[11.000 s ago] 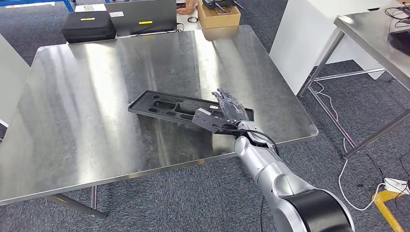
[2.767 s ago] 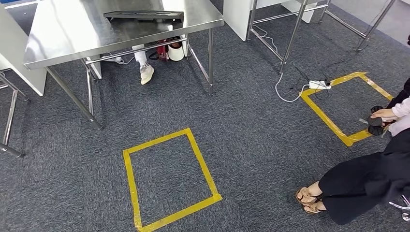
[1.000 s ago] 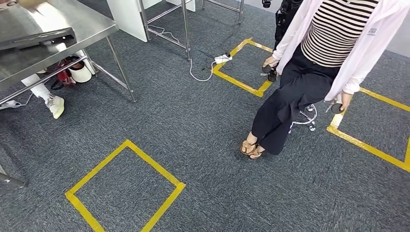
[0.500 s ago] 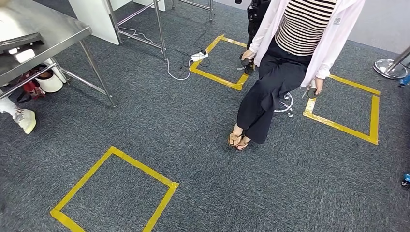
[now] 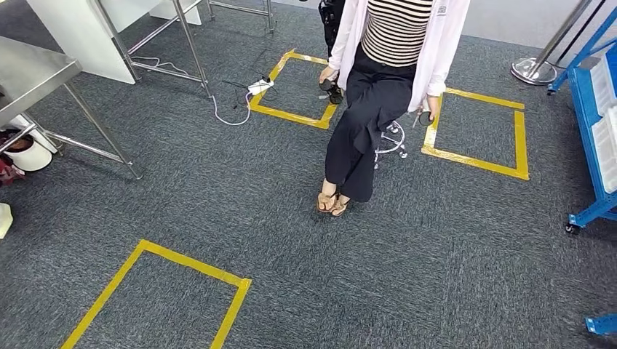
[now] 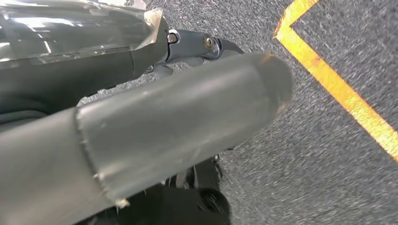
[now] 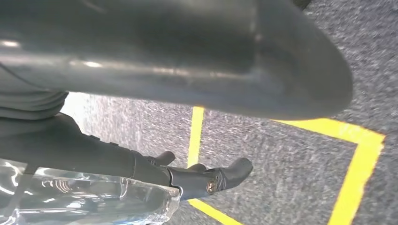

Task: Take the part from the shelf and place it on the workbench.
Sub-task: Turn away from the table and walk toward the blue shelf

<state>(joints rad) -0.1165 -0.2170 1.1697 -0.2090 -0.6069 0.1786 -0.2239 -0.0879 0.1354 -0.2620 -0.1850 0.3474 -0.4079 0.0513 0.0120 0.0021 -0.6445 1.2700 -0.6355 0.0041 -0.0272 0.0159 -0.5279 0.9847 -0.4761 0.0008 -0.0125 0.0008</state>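
The steel workbench shows just a corner at the far left of the head view. A blue shelf rack with pale trays stands at the right edge. My left hand hangs over the grey carpet, its thick thumb stretched out and its dark fingers apart from it, holding nothing. My right hand hangs the same way over the yellow floor tape, with its dark fingers extended and nothing in them.
A person in a striped top sits on a stool in the middle of the floor. Yellow tape squares mark the carpet. A power strip and cable lie near another table's legs. A stanchion base stands at the back right.
The whole view has swung to the right: the workbench with the black part has slid off to the left, and the seated person and the blue rack have come into the picture.
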